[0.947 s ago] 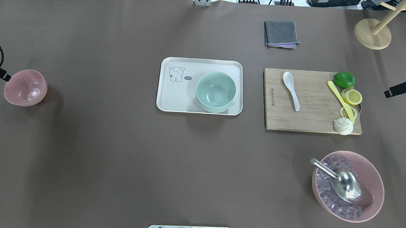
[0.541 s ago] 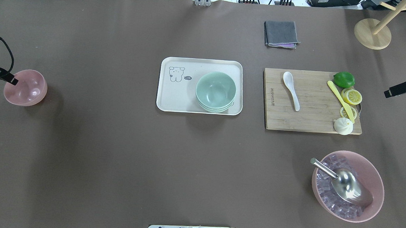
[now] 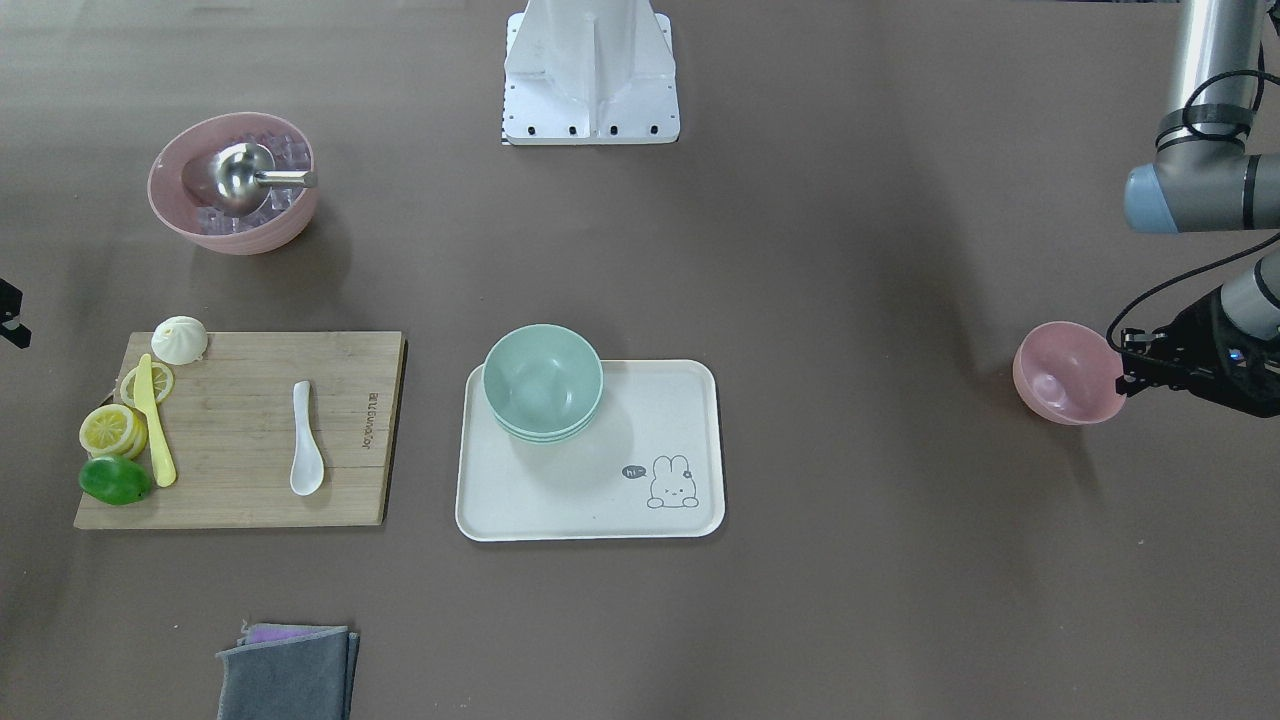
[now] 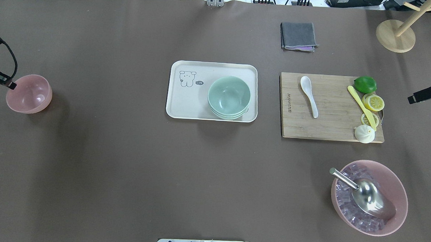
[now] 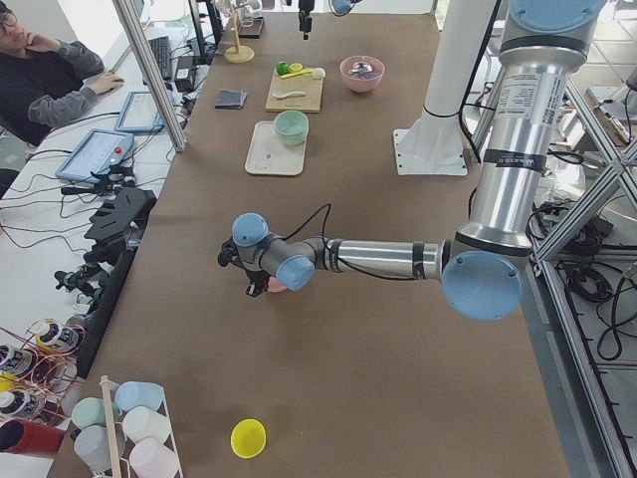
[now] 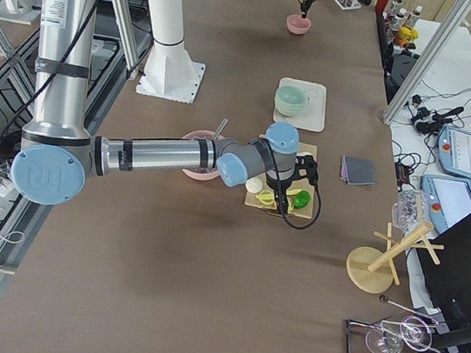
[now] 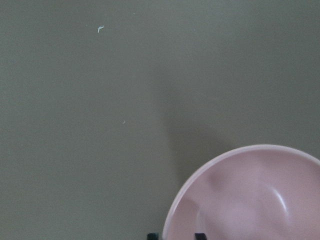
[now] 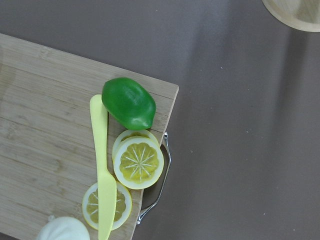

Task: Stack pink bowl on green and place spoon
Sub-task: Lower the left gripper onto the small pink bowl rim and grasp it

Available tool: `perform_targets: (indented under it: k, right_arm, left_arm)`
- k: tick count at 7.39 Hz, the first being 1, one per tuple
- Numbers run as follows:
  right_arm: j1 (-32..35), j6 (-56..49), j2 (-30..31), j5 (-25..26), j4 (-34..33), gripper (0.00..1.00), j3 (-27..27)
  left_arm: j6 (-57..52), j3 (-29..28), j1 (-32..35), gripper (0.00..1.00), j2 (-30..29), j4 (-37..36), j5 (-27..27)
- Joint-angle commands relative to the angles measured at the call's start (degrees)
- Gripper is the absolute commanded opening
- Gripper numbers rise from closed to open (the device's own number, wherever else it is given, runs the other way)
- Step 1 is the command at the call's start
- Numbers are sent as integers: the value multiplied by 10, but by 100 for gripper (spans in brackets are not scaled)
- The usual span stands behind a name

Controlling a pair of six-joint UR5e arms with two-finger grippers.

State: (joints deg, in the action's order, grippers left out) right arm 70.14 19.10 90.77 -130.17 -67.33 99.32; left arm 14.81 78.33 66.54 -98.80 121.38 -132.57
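The small pink bowl (image 4: pixel 29 93) stands at the table's far left; it also shows in the front view (image 3: pixel 1065 372) and the left wrist view (image 7: pixel 250 200). My left gripper (image 4: pixel 10 84) is at its outer rim, one fingertip (image 7: pixel 199 235) inside and one outside, closing on the rim. Stacked green bowls (image 4: pixel 229 97) sit on the right part of the white tray (image 4: pixel 187 105). The white spoon (image 4: pixel 309 96) lies on the cutting board (image 4: pixel 328 126). My right gripper (image 4: pixel 413 97) hovers right of the board; I cannot tell how its jaws stand.
On the board's right end lie a lime (image 4: pixel 365 84), lemon slices (image 4: pixel 373 102), a yellow knife (image 4: pixel 361 107) and a white bun (image 4: pixel 364 134). A large pink bowl of ice with a metal scoop (image 4: pixel 369 197) stands front right. A grey cloth (image 4: pixel 298 36) and a wooden stand (image 4: pixel 395 35) are at the back.
My left gripper has come onto the pink bowl's left rim and is closing on it. The bowl has shifted slightly right. The right arm has not moved.
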Motion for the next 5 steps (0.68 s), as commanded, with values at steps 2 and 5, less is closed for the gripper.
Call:
perform_targets:
  k: [2,5]
  right_arm:
    - [0,0,0,-1,0,100,1]
    - [0,1,-1,-1,0,100,1]
  left_arm:
    - [15,22,1,0,-11,-16,-7]
    - [244,134,-2,0,-61,-83,-43]
